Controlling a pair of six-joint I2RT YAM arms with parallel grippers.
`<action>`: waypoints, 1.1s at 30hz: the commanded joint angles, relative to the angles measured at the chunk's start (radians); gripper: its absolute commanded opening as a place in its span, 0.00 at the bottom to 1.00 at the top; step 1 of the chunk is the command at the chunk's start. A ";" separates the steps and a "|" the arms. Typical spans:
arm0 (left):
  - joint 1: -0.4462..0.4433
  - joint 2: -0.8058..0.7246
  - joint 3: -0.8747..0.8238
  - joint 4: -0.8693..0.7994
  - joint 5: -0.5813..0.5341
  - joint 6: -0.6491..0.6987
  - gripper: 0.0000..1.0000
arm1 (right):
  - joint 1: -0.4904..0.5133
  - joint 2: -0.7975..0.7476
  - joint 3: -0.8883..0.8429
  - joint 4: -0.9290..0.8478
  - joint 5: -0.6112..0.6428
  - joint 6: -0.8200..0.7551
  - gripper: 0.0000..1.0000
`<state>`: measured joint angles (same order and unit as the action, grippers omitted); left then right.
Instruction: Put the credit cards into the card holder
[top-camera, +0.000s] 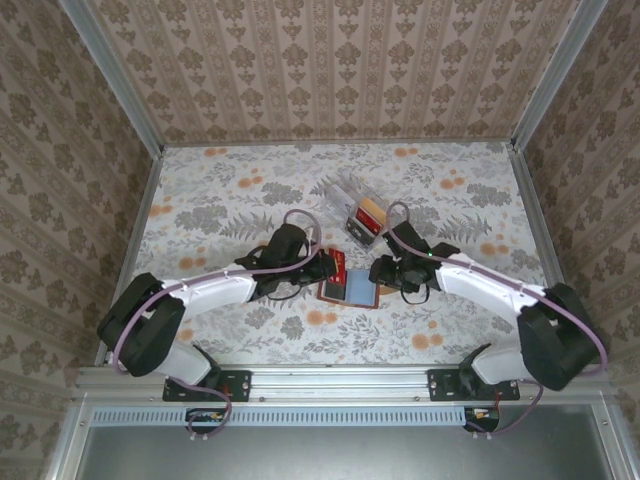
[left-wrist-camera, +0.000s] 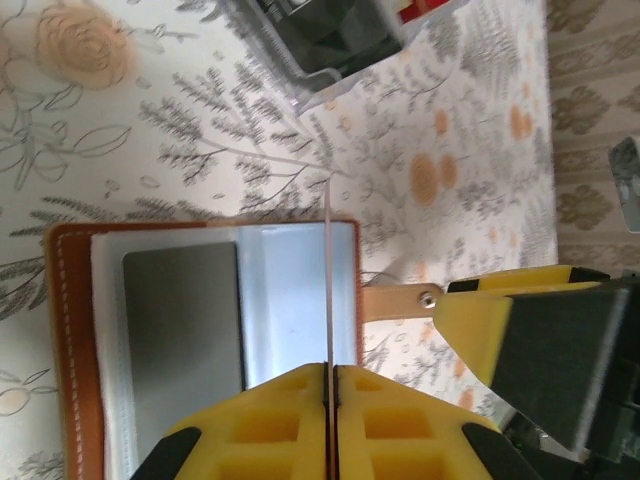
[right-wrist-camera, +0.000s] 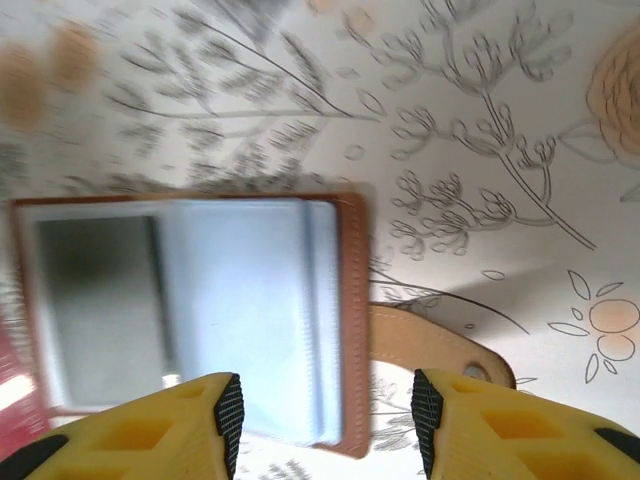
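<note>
The card holder (top-camera: 350, 292) lies open on the flowered table between both arms. Its brown leather edge (left-wrist-camera: 72, 330) frames clear sleeves, and a dark grey credit card (left-wrist-camera: 183, 320) sits in one of them. My left gripper (left-wrist-camera: 331, 372) is shut on a thin credit card (left-wrist-camera: 327, 270), seen edge-on and standing upright over the holder's left sleeve. From above that card shows red (top-camera: 337, 266). My right gripper (right-wrist-camera: 328, 420) is open, its jaws either side of the holder's right edge (right-wrist-camera: 350, 300) near the snap tab (right-wrist-camera: 430, 345), touching nothing.
A clear plastic box (top-camera: 362, 215) with more cards, one orange and red, stands just beyond the holder. It also shows at the top of the left wrist view as the box (left-wrist-camera: 330, 30). My right gripper's yellow finger (left-wrist-camera: 520, 330) hangs close beside the left one.
</note>
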<state>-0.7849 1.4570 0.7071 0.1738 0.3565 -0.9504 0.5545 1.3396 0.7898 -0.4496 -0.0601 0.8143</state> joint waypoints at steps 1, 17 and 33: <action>0.015 -0.031 -0.014 0.111 0.068 -0.037 0.09 | -0.011 -0.086 -0.008 0.051 -0.046 0.002 0.52; 0.067 0.008 -0.100 0.568 0.237 -0.269 0.09 | -0.135 -0.044 -0.124 0.616 -0.534 0.220 0.40; 0.080 0.022 -0.126 0.625 0.213 -0.327 0.09 | -0.191 -0.103 -0.151 0.620 -0.500 0.235 0.38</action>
<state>-0.7116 1.4765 0.5968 0.7547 0.5648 -1.2549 0.3748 1.2800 0.6525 0.1524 -0.5610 1.0340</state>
